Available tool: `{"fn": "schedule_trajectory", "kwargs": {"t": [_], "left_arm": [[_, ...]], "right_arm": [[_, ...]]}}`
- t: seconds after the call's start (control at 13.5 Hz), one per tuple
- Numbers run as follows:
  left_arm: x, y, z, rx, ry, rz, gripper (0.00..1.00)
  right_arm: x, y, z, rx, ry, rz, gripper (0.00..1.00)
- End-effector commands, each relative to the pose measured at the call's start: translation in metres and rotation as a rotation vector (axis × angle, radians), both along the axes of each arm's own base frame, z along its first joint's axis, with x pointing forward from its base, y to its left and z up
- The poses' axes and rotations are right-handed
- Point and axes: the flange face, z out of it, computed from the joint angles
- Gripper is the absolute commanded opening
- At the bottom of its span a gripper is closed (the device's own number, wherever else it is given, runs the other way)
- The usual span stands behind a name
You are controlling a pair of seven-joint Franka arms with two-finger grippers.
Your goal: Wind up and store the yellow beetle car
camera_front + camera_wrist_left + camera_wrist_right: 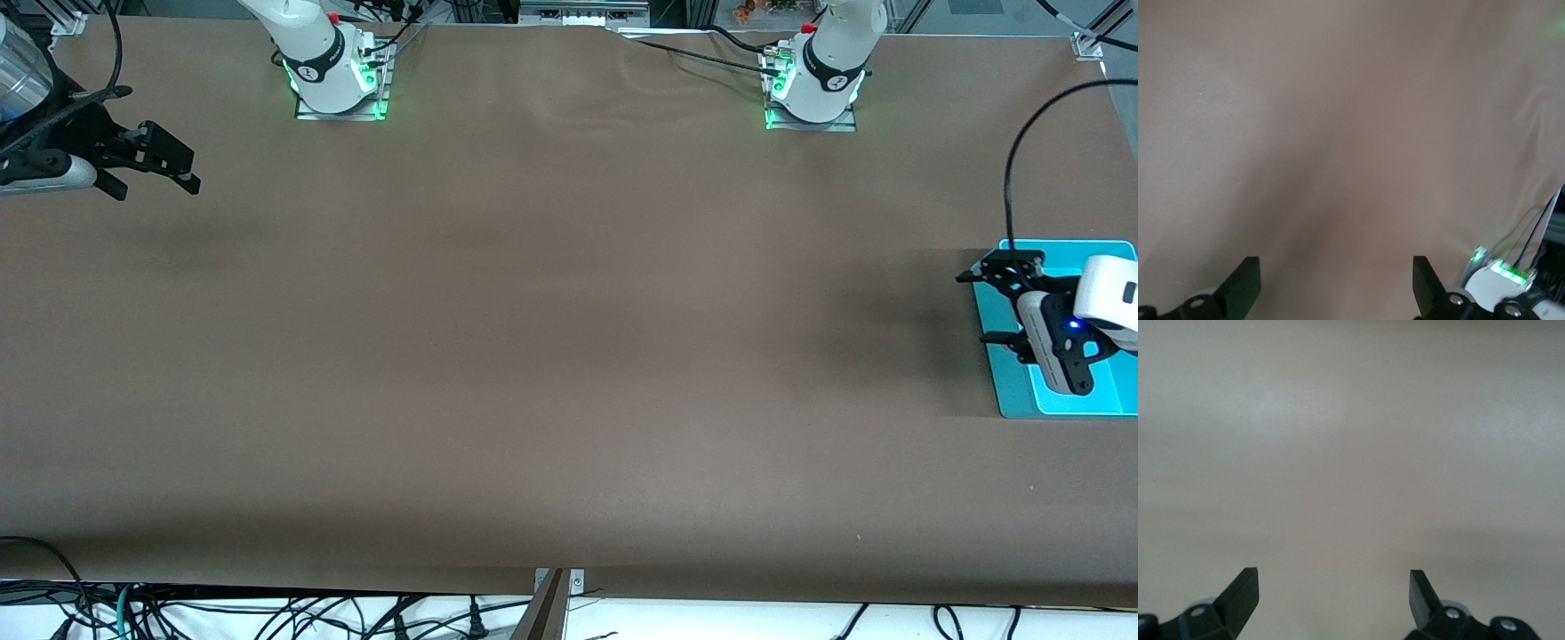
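Brown paper-covered surface (533, 356) | yellow beetle car: not visible in any view | left gripper (1000, 298) over shallow turquoise plastic tray (1009, 391), frame right, jaws spread, empty | right gripper (164, 164) upper left, waiting, jaws spread, empty | car likely light, rigid, slick: pinch body sides.

Teal tray (1013, 391) partly hidden by left arm; cut by edge

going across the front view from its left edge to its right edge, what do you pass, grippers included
right gripper, open over the table → right arm's base → left arm's base → left gripper, open over the turquoise tray.
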Motion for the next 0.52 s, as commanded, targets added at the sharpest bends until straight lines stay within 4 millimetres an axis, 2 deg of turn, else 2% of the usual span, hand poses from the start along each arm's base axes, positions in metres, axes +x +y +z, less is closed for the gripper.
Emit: {"fn": "schedule_trajectory", "kwargs": {"t": [0.0,0.07,0.15,0.3,0.44], "left_arm": [[-0.016,-0.039,0.034,0.087,0.028,0.124,1.00],[-0.025,-0.052,0.047,0.131,0.037,0.195,1.00],[-0.036,-0.072,0.053,0.185,0.049,0.253,1.00],[-0.055,-0.097,0.065,0.270,0.046,0.343,1.00],[-0.074,-0.108,0.069,0.312,0.007,0.418,1.00]], "right_arm": [[-0.010,0.001,0.004,0.010,-0.001,0.027,1.00],[-0.009,0.000,0.003,0.009,0.000,0.038,1.00],[-0.009,0.000,0.003,0.009,0.000,0.038,1.00],[-0.009,0.000,0.003,0.009,0.000,0.038,1.00],[-0.009,0.001,0.003,0.009,0.001,0.038,1.00]]}}
